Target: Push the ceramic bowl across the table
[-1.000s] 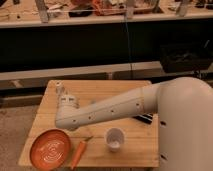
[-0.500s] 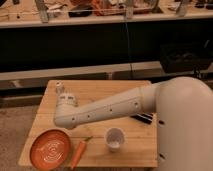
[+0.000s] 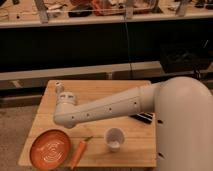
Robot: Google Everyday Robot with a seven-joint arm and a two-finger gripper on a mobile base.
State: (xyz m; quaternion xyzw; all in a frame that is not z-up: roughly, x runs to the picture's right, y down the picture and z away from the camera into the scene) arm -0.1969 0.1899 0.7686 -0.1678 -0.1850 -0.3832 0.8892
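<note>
- Compared with half a second ago and a second ago, hardly anything differs. The arm [image 3: 110, 107] lies across the table [image 3: 115, 92] along the same line, and the objects sit in the same places.
- The ceramic bowl [image 3: 50, 149] has not shifted. It rests flat in the table's near-left corner, at about 7 o'clock on the tabletop, with its white swirl facing up.
- The gripper [image 3: 59, 87] is over the middle-left part of the table, at about 9 o'clock. It points down, hidden under the arm's rounded wrist joint [image 3: 65, 106].
- Whether the gripper is released or clenched cannot be told from this view. Nothing is seen held in it.
- From the gripper, the ceramic bowl lies toward 6 o'clock and close to it. The wrist joint hangs above the gripper, with no contact with the bowl.
- The carrot [image 3: 79, 151] lies just beside the bowl's rim at its 3 o'clock, with its green end toward 1 o'clock.
- The white cup [image 3: 114, 138] stands upright at 3 o'clock from the carrot, near the table's front edge.
</note>
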